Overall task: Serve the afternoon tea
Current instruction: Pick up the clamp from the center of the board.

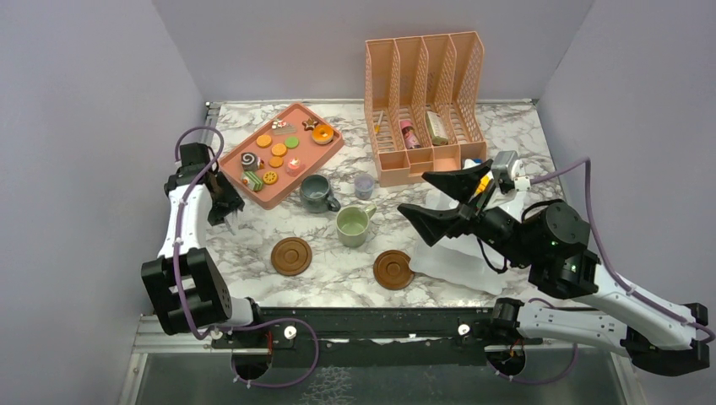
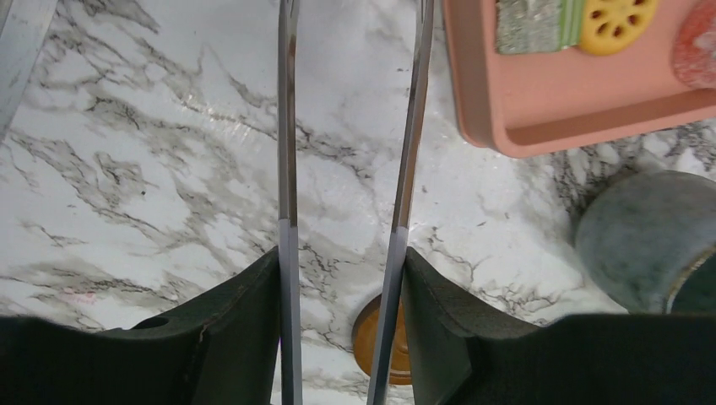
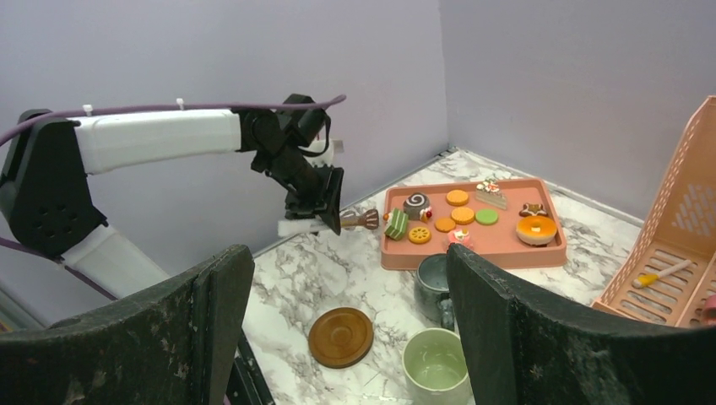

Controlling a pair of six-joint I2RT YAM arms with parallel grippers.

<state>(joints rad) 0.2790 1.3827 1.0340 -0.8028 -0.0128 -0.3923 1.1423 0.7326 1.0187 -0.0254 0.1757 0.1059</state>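
Observation:
My left gripper (image 1: pixel 226 201) (image 2: pixel 342 253) is shut on metal tongs (image 2: pixel 288 169) beside the pink tray's (image 1: pixel 266 201) near-left corner. The tong tips run out of the left wrist view. In the right wrist view their brown end (image 3: pixel 365 219) points at the tray. Toy cookies, cakes and a donut (image 1: pixel 322 133) lie on the tray. The grey-blue mug (image 1: pixel 316 192) and the pale green mug (image 1: pixel 352 225) stand on the marble, not on the two brown coasters (image 1: pixel 291 256) (image 1: pixel 393 269). My right gripper (image 1: pixel 414 192) (image 3: pixel 348 261) hovers open and empty to the right of the mugs.
An orange file rack (image 1: pixel 426 101) stands at the back right with a small pink bottle (image 1: pixel 409 135) inside. A tiny lilac cup (image 1: pixel 364 186) sits in front of it. A white sheet (image 1: pixel 460 261) lies under the right arm. Walls enclose the table on three sides.

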